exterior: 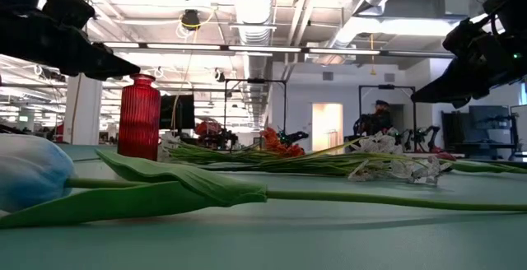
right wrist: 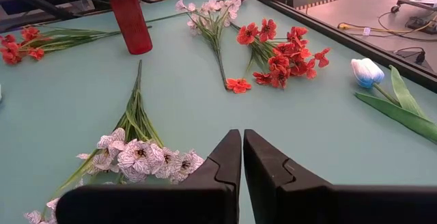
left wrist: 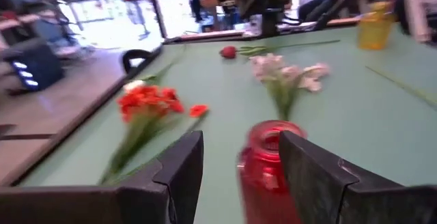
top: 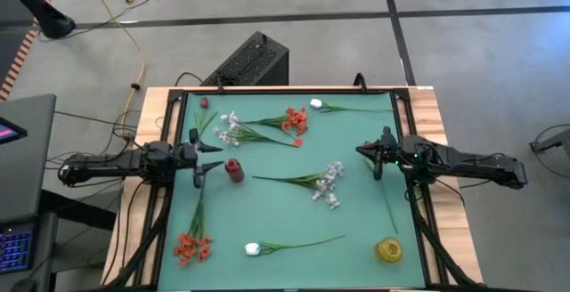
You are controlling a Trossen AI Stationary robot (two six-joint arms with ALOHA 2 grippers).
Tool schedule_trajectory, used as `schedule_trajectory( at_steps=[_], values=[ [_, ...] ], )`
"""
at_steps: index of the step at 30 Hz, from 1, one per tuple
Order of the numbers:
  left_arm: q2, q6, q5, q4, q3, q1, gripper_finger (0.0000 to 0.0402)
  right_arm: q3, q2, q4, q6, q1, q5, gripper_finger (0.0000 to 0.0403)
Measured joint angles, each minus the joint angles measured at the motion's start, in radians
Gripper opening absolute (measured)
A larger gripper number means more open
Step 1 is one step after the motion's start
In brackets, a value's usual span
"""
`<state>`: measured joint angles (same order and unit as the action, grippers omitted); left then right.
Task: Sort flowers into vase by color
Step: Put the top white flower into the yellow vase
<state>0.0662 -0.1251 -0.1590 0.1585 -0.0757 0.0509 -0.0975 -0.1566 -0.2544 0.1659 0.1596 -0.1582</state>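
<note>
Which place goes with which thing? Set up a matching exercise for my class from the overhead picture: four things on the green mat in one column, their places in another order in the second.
Things:
1. red vase
2. yellow vase
3. white tulip
4. white blossom spray

Places:
A. mat's centre, right of the red vase
B. near edge, right corner
C. just off the left gripper
D. near edge, middle, stem pointing right

Pairs: 1-C, 2-B, 3-D, 4-A
</note>
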Motion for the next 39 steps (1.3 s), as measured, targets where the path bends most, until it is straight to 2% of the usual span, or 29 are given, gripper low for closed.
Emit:
schedule_trajectory(
  at_steps=[5,6,9,11,15,18,20,23,26,29,31,35,39],
  values=[
    [0.001,-0.047,-0.089,0.002,0.000,0.000,0.0180,0.000,0.000,0.000,0.000,0.000,0.000,0.0046],
    [0.001,0.000,-0.083,0.006,-0.001,0.000,0.0180,0.000,0.000,0.000,0.000,0.000,0.000,0.0046],
    [0.001,0.308,0.009,0.012,-0.001,0.000,0.0180,0.000,0.000,0.000,0.000,0.000,0.000,0.0046],
    [0.001,0.380,0.016,-0.019,0.006,-0.001,0.0180,0.000,0.000,0.000,0.000,0.000,0.000,0.0046],
    [0.006,0.363,0.017,-0.127,0.020,-0.001,0.0180,0.000,0.000,0.014,0.003,0.000,0.000,0.0046],
    [0.005,0.382,0.025,-0.311,0.064,-0.002,0.0180,0.000,0.000,0.027,0.108,-0.002,0.000,0.0046],
    [0.014,0.357,0.009,-0.348,0.065,-0.002,0.0180,0.000,0.000,0.042,0.168,-0.002,-0.001,0.0046],
    [0.053,0.314,-0.027,-0.403,0.065,-0.002,0.0180,0.000,0.000,0.118,0.151,0.013,-0.009,0.0046],
    [0.118,0.263,-0.088,-0.507,0.065,-0.002,0.0180,-0.022,-0.007,0.145,0.147,0.031,0.023,0.0046],
    [0.211,0.238,-0.172,-0.503,0.040,0.005,0.0180,-0.092,-0.047,0.098,0.148,0.051,0.036,0.0046],
    [0.287,0.234,-0.188,-0.518,0.011,0.018,0.0180,-0.157,-0.092,0.028,0.148,0.066,0.036,0.0046],
    [0.453,0.202,-0.178,-0.535,-0.049,0.043,0.0180,-0.302,-0.238,-0.127,0.147,0.120,-0.003,0.0046],
    [0.597,0.141,-0.178,-0.587,-0.091,0.061,0.0180,-0.440,-0.442,-0.261,0.091,0.238,-0.029,0.0047]
  ],
)
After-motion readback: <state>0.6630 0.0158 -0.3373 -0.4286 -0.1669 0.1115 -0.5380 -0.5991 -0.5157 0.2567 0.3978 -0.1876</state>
